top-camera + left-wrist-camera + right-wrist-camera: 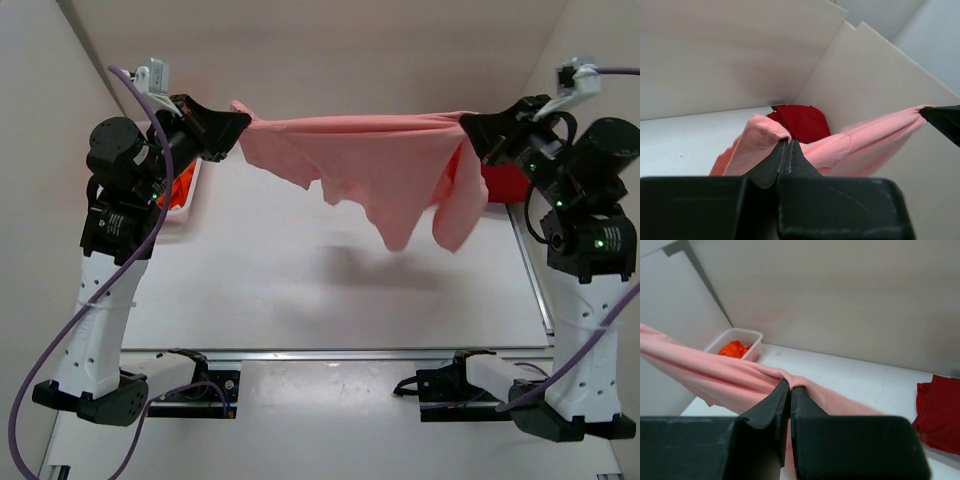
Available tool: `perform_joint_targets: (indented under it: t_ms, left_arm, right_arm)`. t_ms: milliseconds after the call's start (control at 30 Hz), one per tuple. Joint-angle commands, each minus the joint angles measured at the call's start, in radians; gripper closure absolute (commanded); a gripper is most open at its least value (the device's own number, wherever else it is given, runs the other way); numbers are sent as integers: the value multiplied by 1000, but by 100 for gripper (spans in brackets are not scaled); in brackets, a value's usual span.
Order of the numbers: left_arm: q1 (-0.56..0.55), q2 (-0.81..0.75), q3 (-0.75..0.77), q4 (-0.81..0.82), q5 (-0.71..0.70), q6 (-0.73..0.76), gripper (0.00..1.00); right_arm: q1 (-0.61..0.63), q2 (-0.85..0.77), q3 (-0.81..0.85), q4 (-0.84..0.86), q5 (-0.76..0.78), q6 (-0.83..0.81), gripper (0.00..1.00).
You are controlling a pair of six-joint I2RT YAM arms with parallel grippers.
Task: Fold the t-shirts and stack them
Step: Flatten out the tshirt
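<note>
A salmon-pink t-shirt point(370, 160) hangs stretched in the air between my two grippers, well above the table, its lower part drooping in the middle. My left gripper point(238, 128) is shut on its left end point(765, 137). My right gripper point(468, 125) is shut on its right end point(790, 380). A dark red t-shirt point(802, 122) lies folded on the table at the far right, also in the right wrist view point(940, 412) and partly behind the right arm point(503, 185). A bright orange t-shirt point(734, 348) lies in the basket at the far left.
A white lattice basket point(747, 335) point(190, 195) stands at the far left corner, mostly behind the left arm. White walls enclose the table at the back and both sides. A metal rail point(350, 353) runs along the near edge.
</note>
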State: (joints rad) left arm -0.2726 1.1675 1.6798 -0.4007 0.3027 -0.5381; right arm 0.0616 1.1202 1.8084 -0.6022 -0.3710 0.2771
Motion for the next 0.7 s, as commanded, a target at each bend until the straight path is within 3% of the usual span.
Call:
perform_joint_targets:
  t_ms: [0,100,233,367,400,467,533,600,667]
  left_arm:
    - [38,-45,52,-36,-157,66,100]
    - [49,3,98,-55,-194,85,100]
    - [87,104,106,-43,-206,107,100]
    - [108,205,32,-3,-261,125,100]
    - [104,243,-3,19,-292,133,100]
    - [111,291,-45,33,-298,136,100]
    - [107,355,-96,34,-284,138,100]
    - [108,374,-150,51,-257,144,100]
    - [107,363,-227,88,-272,136,100]
  right_arm:
    - [-149,-40,28,68,-6,25,99]
    - [-172,-1,13,99,-77,40,100]
    - [5,127,0,101,30,-35,99]
    - [75,409,112,65,96,-110,100]
    - [70,526,205,26,148,-108,100]
    - [35,743,462,-137,288,-99,84]
    - [6,980,809,-356,334,-59,58]
    - [26,942,696,-334,317,-49,46]
    - [120,835,419,-228,445,-96,46]
